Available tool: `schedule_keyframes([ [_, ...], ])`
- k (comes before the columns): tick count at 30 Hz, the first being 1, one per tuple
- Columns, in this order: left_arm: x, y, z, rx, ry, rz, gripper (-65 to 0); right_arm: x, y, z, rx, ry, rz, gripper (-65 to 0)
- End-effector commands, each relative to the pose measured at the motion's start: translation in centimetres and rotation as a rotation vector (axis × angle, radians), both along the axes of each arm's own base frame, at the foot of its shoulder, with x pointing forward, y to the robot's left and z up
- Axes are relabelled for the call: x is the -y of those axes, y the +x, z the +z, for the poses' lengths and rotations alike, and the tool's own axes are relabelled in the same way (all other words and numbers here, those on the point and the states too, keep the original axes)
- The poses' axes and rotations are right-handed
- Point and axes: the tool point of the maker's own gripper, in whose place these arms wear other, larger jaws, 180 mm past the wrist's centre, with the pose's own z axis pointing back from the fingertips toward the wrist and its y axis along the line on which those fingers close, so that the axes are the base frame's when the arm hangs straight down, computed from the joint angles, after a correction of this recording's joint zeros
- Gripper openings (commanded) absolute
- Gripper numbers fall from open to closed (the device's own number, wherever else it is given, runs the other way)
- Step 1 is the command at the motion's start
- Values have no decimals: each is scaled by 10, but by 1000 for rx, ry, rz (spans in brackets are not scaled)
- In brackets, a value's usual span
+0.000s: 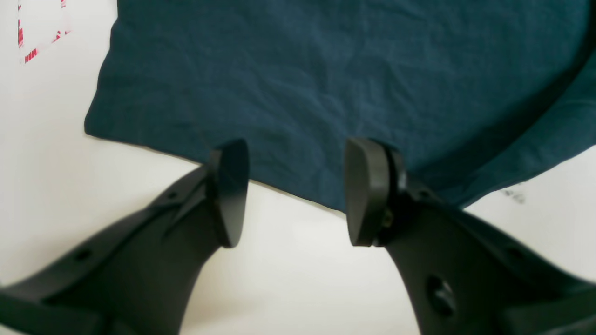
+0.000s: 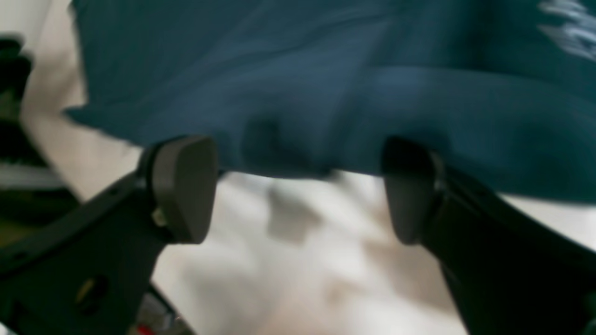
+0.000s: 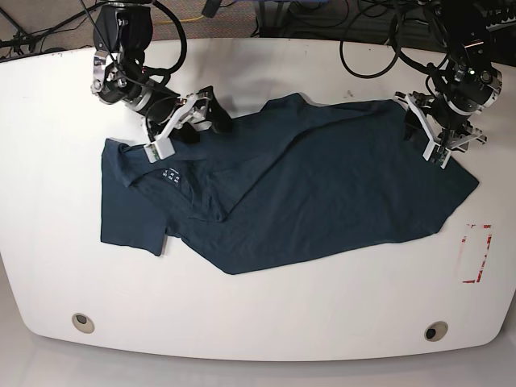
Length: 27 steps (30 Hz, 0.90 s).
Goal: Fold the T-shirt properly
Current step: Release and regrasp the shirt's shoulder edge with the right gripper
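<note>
The T-shirt point(image 3: 306, 193) lies spread on the white table point(image 3: 258, 314); red-marked square point(image 3: 476, 252) nearby. Left gripper point(image 1: 296, 193) and right gripper point(image 2: 298, 188) gape empty at its edges.

No text can be read. The dark navy-teal cotton T-shirt point(image 3: 322, 185) has a small white printed label point(image 3: 171, 175) inside the neck, but its marks are too small. The red-and-white marker point(image 3: 476, 252) on the white table point(image 3: 258, 314) carries no letters.
</note>
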Motion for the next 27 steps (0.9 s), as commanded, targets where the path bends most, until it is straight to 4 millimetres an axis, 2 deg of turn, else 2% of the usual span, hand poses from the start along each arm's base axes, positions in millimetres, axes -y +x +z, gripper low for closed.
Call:
schedule_keyframes([
  [1,-1,6,10,40,3,-7,-344,-12,10,13,51,35,26,-189],
  [4,-1,5,9,37,3,-7,-344,-24,6,10,35,52,51,-266],
  [8,-13,4,13,47,10,30,-344,-32,16,16,58,71,51,-349],
  [12,-17,4,14,49,16,43,-344,-36,20,19,67,82,52,-384],
  [16,-23,3,16,54,20,61,-344,-36,27,15,54,89,47,-434],
  [20,-28,14,20,75,15,76,-342,-34,32,7,31,96,38,-547],
  [23,-45,20,21,81,45,131,-340,-33,35,10,44,92,38,-650],
  [27,-74,36,17,77,57,244,-338,-32,34,25,92,79,45,-650],
])
